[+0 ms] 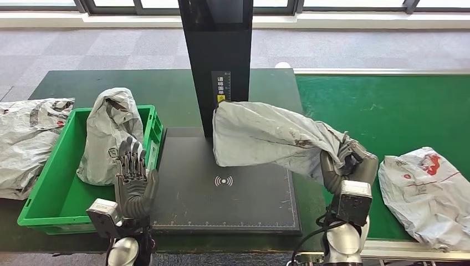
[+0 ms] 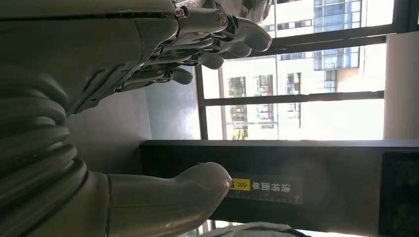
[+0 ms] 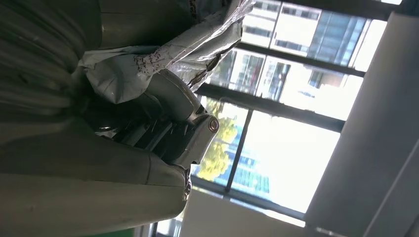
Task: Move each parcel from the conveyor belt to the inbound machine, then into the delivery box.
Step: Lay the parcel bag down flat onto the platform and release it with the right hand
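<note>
My right hand (image 1: 348, 165) grips one end of a crumpled grey parcel (image 1: 266, 136), which stretches left over the black scanner platform (image 1: 221, 194) of the inbound machine and up to its dark post (image 1: 217, 55). The right wrist view has that parcel's wrinkled plastic (image 3: 148, 64) bunched in the hand (image 3: 168, 128). My left hand (image 1: 133, 177) is raised and open, fingers apart, at the right wall of the green delivery box (image 1: 55, 205); it holds nothing (image 2: 148, 59). One grey parcel (image 1: 111, 133) stands in the box. Another parcel (image 1: 427, 188) with red print lies on the green conveyor belt (image 1: 382, 111).
A further grey parcel (image 1: 27, 138) lies on the dark table left of the box. The scanner post rises between the box and the belt. Windows and grey carpet lie beyond the table.
</note>
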Robot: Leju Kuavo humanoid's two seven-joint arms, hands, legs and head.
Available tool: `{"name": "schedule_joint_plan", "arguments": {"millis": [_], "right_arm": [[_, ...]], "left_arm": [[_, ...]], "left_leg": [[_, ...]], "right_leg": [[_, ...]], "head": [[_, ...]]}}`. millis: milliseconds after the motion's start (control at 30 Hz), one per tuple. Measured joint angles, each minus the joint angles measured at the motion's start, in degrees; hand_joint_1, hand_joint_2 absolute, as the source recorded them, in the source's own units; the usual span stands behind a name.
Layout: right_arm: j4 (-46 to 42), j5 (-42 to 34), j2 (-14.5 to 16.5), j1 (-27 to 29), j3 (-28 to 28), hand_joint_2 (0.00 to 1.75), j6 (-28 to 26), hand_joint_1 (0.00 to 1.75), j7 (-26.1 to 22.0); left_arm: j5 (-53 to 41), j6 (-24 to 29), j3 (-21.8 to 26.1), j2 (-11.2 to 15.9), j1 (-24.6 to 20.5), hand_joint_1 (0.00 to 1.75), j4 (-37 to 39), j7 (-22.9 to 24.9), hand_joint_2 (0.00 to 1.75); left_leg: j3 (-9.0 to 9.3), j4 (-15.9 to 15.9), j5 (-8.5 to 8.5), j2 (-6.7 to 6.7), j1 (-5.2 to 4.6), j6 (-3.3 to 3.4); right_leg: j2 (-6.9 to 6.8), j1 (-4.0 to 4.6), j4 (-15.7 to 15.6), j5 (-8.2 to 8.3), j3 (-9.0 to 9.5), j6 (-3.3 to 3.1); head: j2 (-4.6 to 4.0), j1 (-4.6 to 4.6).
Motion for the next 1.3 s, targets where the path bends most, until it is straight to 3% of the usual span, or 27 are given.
{"name": "schedule_joint_plan", "arguments": {"millis": [133,233,267,367,633,1033,1167,1300], "right_arm": [[1.5,0.3,0.0,-0.4,1.4,1.75,4.2,1.75,0.3],[3.6,0.3,0.0,-0.7,1.6,1.75,4.7,0.44,0.6],[4.1,0.2,0.0,-0.8,1.6,1.31,4.7,0.00,0.8],[7.9,-1.2,0.0,-1.6,1.3,0.00,3.7,0.00,1.6],[23.0,-3.3,0.2,-6.8,-0.6,0.00,-0.9,0.00,0.1],[28.8,-3.2,0.5,-8.5,-0.6,0.00,-1.2,0.00,0.0],[31.3,-3.9,0.5,-9.7,-0.6,0.00,1.7,0.00,0.1],[34.5,-7.5,0.5,-11.1,-0.7,0.00,10.5,0.00,1.4]], "left_arm": [[0.0,-0.2,0.0,0.1,-0.7,0.00,0.2,0.0,1.75],[0.0,-0.2,0.0,0.1,-0.9,0.00,0.4,0.0,1.75],[0.0,-0.1,0.0,0.1,-0.9,0.00,0.4,0.0,1.75],[-0.2,0.6,-0.4,0.1,-1.2,0.00,0.7,0.0,1.75],[-0.3,3.2,-2.3,0.3,-1.9,0.00,1.3,0.0,1.75],[-0.3,3.8,-3.0,0.3,-2.0,0.00,1.3,0.0,1.75],[-0.3,4.2,-3.7,0.4,-2.1,0.00,1.2,0.0,1.75],[-0.3,5.1,-4.4,0.5,-2.2,0.00,1.0,0.0,1.75]], "left_leg": [[0.00,0.0,0.00,-0.01,0.01,0.00],[-0.01,0.0,0.00,-0.03,0.01,0.00],[-0.02,0.0,0.00,-0.03,0.01,0.00],[-0.03,0.0,0.00,-0.05,0.01,0.00],[-0.04,0.0,0.03,-0.10,0.01,0.00],[-0.08,0.0,0.02,-0.11,0.01,0.00],[-0.07,0.0,0.02,-0.11,0.01,0.00],[-0.07,0.0,0.03,-0.12,0.01,-0.01]], "right_leg": [[-0.02,0.01,0.0,0.00,0.02,0.00],[-0.05,0.00,0.0,0.00,0.03,0.00],[-0.06,0.00,0.0,0.00,0.03,0.00],[-0.06,0.01,0.0,0.00,0.05,0.00],[-0.07,0.00,0.0,0.03,0.03,0.02],[-0.08,0.00,0.0,0.01,0.01,0.02],[-0.08,0.01,0.0,0.02,0.02,0.02],[-0.09,0.01,0.0,0.03,0.03,0.02]], "head": [[0.00,0.00],[0.00,0.00],[0.00,0.00],[0.00,0.00],[0.00,0.00],[0.00,0.00],[0.00,0.00],[0.00,0.00]]}}
